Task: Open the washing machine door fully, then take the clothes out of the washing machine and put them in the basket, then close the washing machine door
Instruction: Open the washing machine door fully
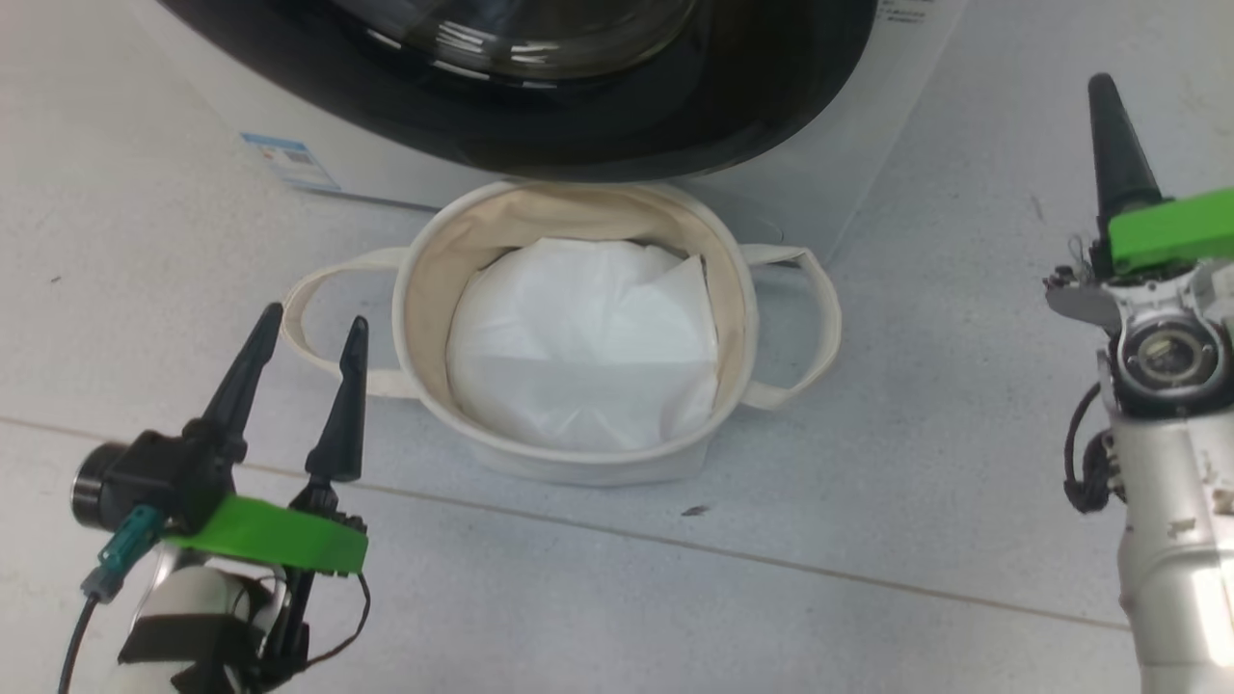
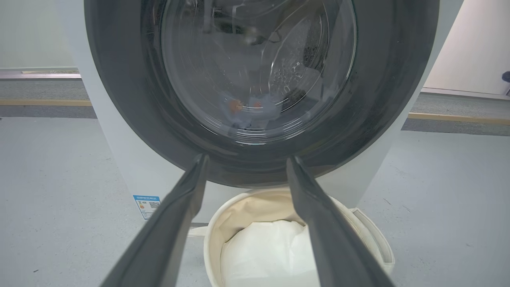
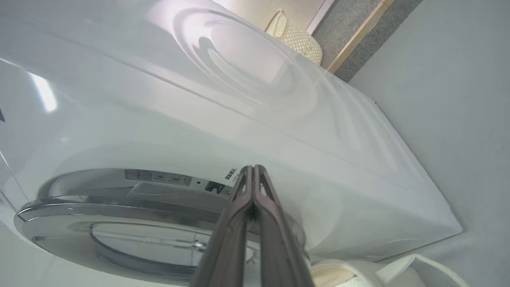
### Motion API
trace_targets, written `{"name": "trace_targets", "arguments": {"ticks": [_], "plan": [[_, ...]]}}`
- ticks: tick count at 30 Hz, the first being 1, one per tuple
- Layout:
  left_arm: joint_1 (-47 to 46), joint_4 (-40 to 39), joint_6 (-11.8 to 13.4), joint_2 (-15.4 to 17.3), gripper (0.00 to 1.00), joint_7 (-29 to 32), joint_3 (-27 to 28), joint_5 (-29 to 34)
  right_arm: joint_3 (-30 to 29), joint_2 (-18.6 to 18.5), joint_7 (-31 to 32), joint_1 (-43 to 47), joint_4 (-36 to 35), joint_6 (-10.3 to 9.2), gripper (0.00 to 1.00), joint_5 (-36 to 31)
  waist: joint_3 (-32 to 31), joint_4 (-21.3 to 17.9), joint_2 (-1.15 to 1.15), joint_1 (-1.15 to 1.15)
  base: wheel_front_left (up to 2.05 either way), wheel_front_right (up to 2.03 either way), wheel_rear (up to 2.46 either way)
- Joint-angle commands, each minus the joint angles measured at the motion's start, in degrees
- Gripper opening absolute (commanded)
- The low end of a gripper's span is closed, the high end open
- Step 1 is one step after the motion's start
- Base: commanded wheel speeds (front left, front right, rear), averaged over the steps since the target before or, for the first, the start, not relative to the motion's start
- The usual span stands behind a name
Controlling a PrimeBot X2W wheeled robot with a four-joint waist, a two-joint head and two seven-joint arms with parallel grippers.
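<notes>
Left hand (image 1: pixel 316 316): my two fingers are spread apart with nothing between them. The hand hangs over the floor (image 1: pixel 868 501) at the near left of the basket, clear of it, fingertips pointing toward the machine.
Right hand (image 1: pixel 1101 87): my fingers are pressed together along their length and grip nothing. The hand is raised at the far right, well apart from the basket. In my right wrist view its tip lies over the machine's front beside the door's edge, and I cannot tell whether it touches.
Washing machine (image 2: pixel 127 167): a white front-loader at the far side, seen by my left wrist straight on. A small blue label (image 1: pixel 289 159) sits low on its front, at the left.
Washing machine door (image 2: pixel 119 99): closed flat against the front, with a wide glossy black rim round a clear domed window.
Clothes (image 2: pixel 247 109): light-blue fabric with orange spots, seen through the window, lying low inside the drum.
Basket (image 1: pixel 434 289): a round cream canvas tub standing upright on the floor, directly below the door and just in front of the machine, between my two hands. One loop handle sticks out to each side.
Liner (image 1: pixel 578 347): a plain white sheet, creased, covering the basket's bottom, with no garment on it.
</notes>
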Motion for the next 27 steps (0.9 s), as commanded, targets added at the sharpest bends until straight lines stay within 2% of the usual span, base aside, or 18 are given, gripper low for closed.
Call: {"name": "trace_targets", "arguments": {"ticks": [1, 6, 10, 15, 27], "plan": [[-2.2, -2.3, -0.2, 1.1, 1.0, -0.7, 2.7, 0.7, -0.1, 1.0, 2.6, -3.4, -0.7, 0.01, 0.0, 3.1, 1.6, 0.7, 0.0, 0.0, 0.0, 0.0, 0.0], [-3.1, -2.6, -0.4, 0.6, 1.0, -0.7, 3.8, 1.0, -1.7, 2.2, 8.0, -8.9, 2.4, 0.01, 0.0, 9.1, 4.0, 1.4, 0.0, 0.0, 0.0, 0.0, 0.0], [-3.5, -2.7, -0.7, 0.1, 1.0, -0.7, 4.7, 1.1, -0.5, 2.9, 11.6, -12.6, 4.2, 0.01, 0.0, 10.5, 5.2, 1.8, 0.0, 0.0, 0.0, 0.0, 0.0], [-3.6, -2.8, -0.9, -0.7, 1.0, -0.7, 5.3, 1.5, 1.9, 3.4, 14.9, -16.3, 6.2, 0.01, 0.0, 9.8, 5.9, 2.5, 0.0, 0.0, 0.0, 0.0, 0.0], [-3.9, -2.6, -1.5, -2.0, 1.0, -0.7, 7.0, 2.2, 4.9, 5.2, 18.7, -22.9, 9.1, 0.01, 0.0, 8.5, 7.1, 3.2, 0.0, 0.0, 0.0, 0.0, 0.0]]}}
